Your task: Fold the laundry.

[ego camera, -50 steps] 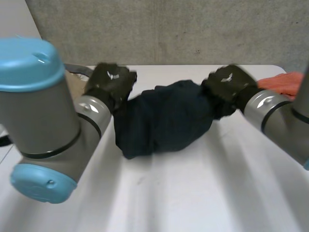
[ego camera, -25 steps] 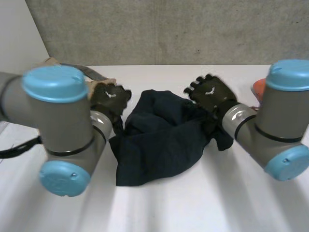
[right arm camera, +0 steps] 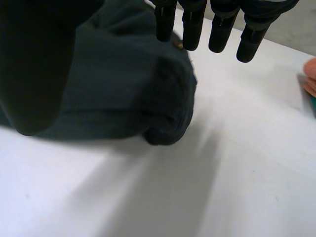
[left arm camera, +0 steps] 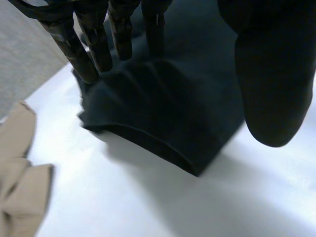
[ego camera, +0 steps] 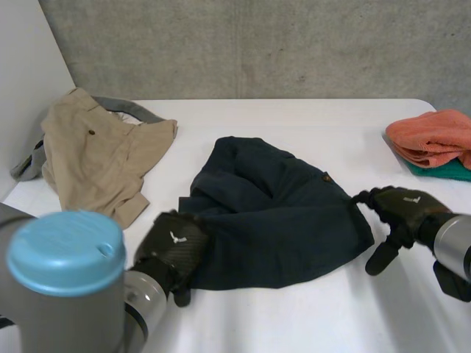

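Starting at the far left of the white desk (ego camera: 294, 309), a crumpled beige cloth garment (ego camera: 92, 151) lies in a heap over a strip of grey cloth (ego camera: 136, 110), with no fold in it that can be made out. Nearer, the left robot hand (ego camera: 173, 250) sits at the near-left corner of the dark navy cloth garment (ego camera: 272, 213). In its own wrist view its fingers (left arm camera: 121, 34) reach out straight over the rumpled hem with the thumb held apart, so it is released and grasps nothing. The navy garment lies in the middle of the desk, spread out loosely but creased, with one edge doubled under at the near left and a bunched lump at the near right. The right robot hand (ego camera: 401, 209) hangs just beside the garment's right edge. Its fingers (right arm camera: 191, 32) are also straight and spread above the cloth and the bare desk, released and empty. At the far right a folded orange towel (ego camera: 430, 136) rests on a folded green cloth (ego camera: 449, 170), and these two look finished. By this showing the job is at an early stage: the navy piece looks laid out for folding, but it needs smoothing and has no clean fold yet, and the beige piece has not been touched.
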Available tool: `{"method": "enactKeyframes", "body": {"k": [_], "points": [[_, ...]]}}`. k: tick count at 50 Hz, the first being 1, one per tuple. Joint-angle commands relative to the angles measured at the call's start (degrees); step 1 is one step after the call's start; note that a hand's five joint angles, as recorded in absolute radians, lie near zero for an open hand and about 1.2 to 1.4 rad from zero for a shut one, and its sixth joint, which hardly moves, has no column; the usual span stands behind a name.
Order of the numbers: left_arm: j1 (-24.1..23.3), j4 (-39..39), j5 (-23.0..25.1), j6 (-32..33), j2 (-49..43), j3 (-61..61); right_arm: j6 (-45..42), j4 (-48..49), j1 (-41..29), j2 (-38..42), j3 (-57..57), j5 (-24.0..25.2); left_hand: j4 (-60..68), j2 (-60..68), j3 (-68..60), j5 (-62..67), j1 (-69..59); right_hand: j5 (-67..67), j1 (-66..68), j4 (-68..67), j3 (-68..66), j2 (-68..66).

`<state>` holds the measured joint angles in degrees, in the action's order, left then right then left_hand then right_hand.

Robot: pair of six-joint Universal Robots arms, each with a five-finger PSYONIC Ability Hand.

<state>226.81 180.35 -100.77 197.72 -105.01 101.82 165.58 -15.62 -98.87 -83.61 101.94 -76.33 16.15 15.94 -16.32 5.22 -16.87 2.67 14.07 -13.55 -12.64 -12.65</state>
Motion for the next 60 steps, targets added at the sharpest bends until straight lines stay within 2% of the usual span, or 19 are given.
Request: {"method": "enactKeyframes", "body": {"k": [1, 11, 15, 18, 19, 23, 24, 25, 27, 34, 39, 43, 48, 54, 60], "points": [[-1.99, 3.87, -0.74, 0.47, -6.42, -0.91, -11.58, 12.69, 1.23, 2.04, 8.09, 4.52, -0.89, -0.69, 1.06, 0.03, 1.61, 2.71, 1.31, -1.83, -2.74, -2.73], [-1.11, 5.98, -1.09, 5.3, -12.23, -4.43, -15.29, 22.91, 0.87, 7.94, 8.8, 5.48, -0.39, -0.19, 0.56, 0.54, 1.11, 10.94, 9.54, -10.06, -10.97, -10.96], [-0.58, 7.3, -1.71, 7.76, -13.81, -6.19, -15.29, 27.82, 0.7, 10.4, 8.19, 7.33, 6.15, 6.36, -5.99, 7.08, -5.43, 33.6, 32.2, -32.72, -33.63, -33.62], [-0.32, 8.62, -1.88, 9.69, -15.13, -7.51, -14.76, 32.65, 0.0, 12.16, 7.84, 7.68, 9.19, 9.39, -9.02, 10.11, -8.47, 63.51, 62.11, -62.63, -63.53, -63.53], [-0.32, 9.05, -1.88, 10.31, -15.39, -7.86, -14.59, 33.71, -0.27, 12.51, 7.66, 7.6, 12.2, 12.4, -12.03, 13.12, -11.48, 67.29, 65.89, -66.41, -67.32, -67.31], [-0.05, 10.81, -1.97, 12.51, -16.71, -9.44, -14.14, 36.54, -1.76, 13.13, 6.78, 5.93, 35.88, 36.09, -35.72, 36.81, -35.16, 67.33, 65.93, -66.45, -67.36, -67.35], [0.12, 11.69, -2.32, 12.95, -16.8, -9.88, -14.23, 36.27, -2.37, 13.04, 6.35, 4.97, 52.76, 52.97, -52.6, 53.69, -52.05, 67.33, 65.93, -66.45, -67.36, -67.35], [0.12, 12.22, -2.58, 13.04, -16.71, -10.06, -14.14, 35.92, -2.64, 12.95, 6.17, 4.52, 60.43, 60.63, -60.26, 61.35, -59.71, 67.33, 65.93, -66.45, -67.36, -67.35], [0.21, 13.36, -3.29, 13.04, -16.54, -10.5, -14.06, 34.96, -3.26, 12.78, 5.73, 3.73, 63.85, 64.06, -63.68, 64.78, -63.13, 67.33, 65.93, -66.45, -67.36, -67.35], [0.65, 14.51, -4.61, 12.95, -14.26, -11.73, -12.92, 27.14, -5.19, 8.82, 2.57, 1.62, 63.85, 64.06, -63.68, 64.78, -63.13, 67.33, 65.93, -66.45, -67.36, -67.35], [1.88, 12.84, -4.61, 12.16, -8.47, -11.82, -13.26, 17.31, -5.63, 4.26, -2.43, 1.62, 63.85, 64.06, -63.68, 64.78, -63.13, 67.33, 65.93, -66.45, -67.36, -67.35], [2.76, 8.29, -4.35, 11.02, 0.48, -12.69, -16.76, 3.19, -4.23, -0.4, -11.38, 1.71, 63.85, 64.06, -63.68, 64.78, -63.13, 67.33, 65.93, -66.45, -67.36, -67.35], [4.16, 0.55, -2.33, 10.58, 6.48, -15.07, -22.48, -10.2, -3.87, 0.11, -21.33, 1.88, 63.85, 64.06, -63.68, 64.78, -63.13, 67.33, 65.93, -66.45, -67.36, -67.35], [5.83, -6.75, 0.49, 10.05, 1.76, -18.76, -30.83, -19.01, -6.77, 7.66, -29.07, 1.27, 63.85, 64.06, -63.68, 64.78, -63.13, 67.33, 65.93, -66.45, -67.36, -67.35], [9.35, -7.38, -2.85, 9.87, -13.36, -29.64, -37.87, -18.49, -10.11, 19.97, -37.67, -2.68, 63.85, 64.06, -63.68, 64.78, -63.13, 67.33, 65.93, -66.45, -67.36, -67.35]]}}
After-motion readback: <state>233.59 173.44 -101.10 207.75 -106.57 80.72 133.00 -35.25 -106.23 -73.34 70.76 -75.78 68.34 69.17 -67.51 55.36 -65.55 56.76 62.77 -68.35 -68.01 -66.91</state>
